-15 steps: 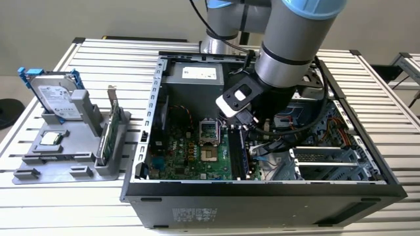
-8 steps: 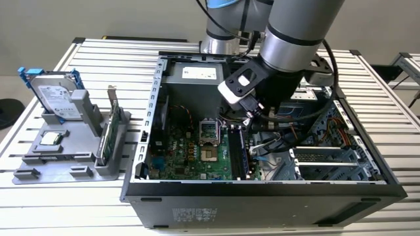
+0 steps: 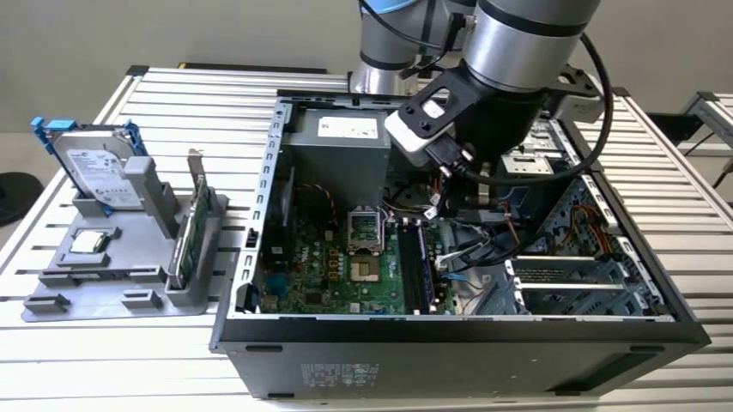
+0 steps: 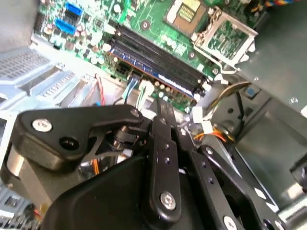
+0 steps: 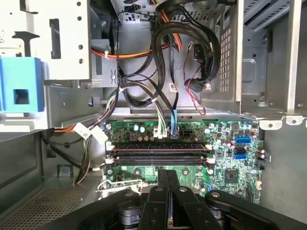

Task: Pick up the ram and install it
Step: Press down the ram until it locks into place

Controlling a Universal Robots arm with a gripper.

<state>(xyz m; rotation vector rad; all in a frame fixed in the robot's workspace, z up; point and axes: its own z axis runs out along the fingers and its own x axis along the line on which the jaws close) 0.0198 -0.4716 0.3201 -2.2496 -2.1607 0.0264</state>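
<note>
Silver and black, the arm reaches down into the open computer case (image 3: pixel 458 330) in the exterior view, its gripper (image 3: pixel 449 202) low over the green motherboard (image 3: pixel 343 275), with the ram (image 3: pixel 414 257) seated in a black slot just below it. In the second wrist view the black fingers (image 4: pixel 165 112) are pressed together, gripping nothing, above the ram (image 4: pixel 158 72) lying in its slot. In the first wrist view the closed fingers (image 5: pixel 168 179) hang just short of the ram (image 5: pixel 158 149), which spans the slots between white latches.

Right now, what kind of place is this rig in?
Likely a PC-assembly test bench: an open computer case on a slatted metal table, a grey parts fixture with a hard drive, the gripper over the motherboard.
</note>
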